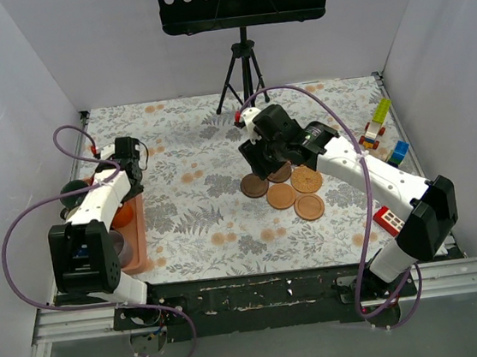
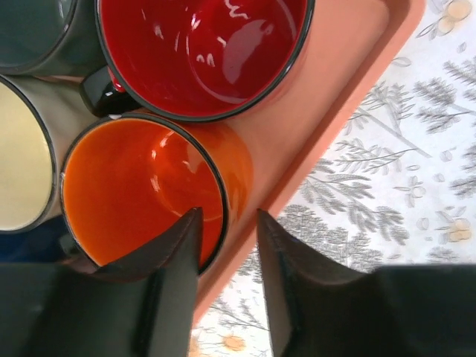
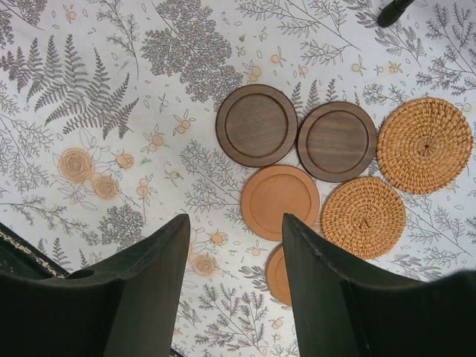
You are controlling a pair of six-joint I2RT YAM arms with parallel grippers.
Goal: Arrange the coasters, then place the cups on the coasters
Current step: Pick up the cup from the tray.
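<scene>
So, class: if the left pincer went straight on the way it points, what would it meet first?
Probably the orange cup: the left pincer straddles its wall, one finger over the inside, one outside above the salmon tray. Whether it touches now is unclear.

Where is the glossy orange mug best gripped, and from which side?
From above, pinch the orange mug by its rim wall toward the edge of the pink tray: it stands upright, and the red mug and cream mug crowd its other sides.

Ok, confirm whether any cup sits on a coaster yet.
No, the coasters lie bare while the orange cup stands in the pink tray.
</scene>
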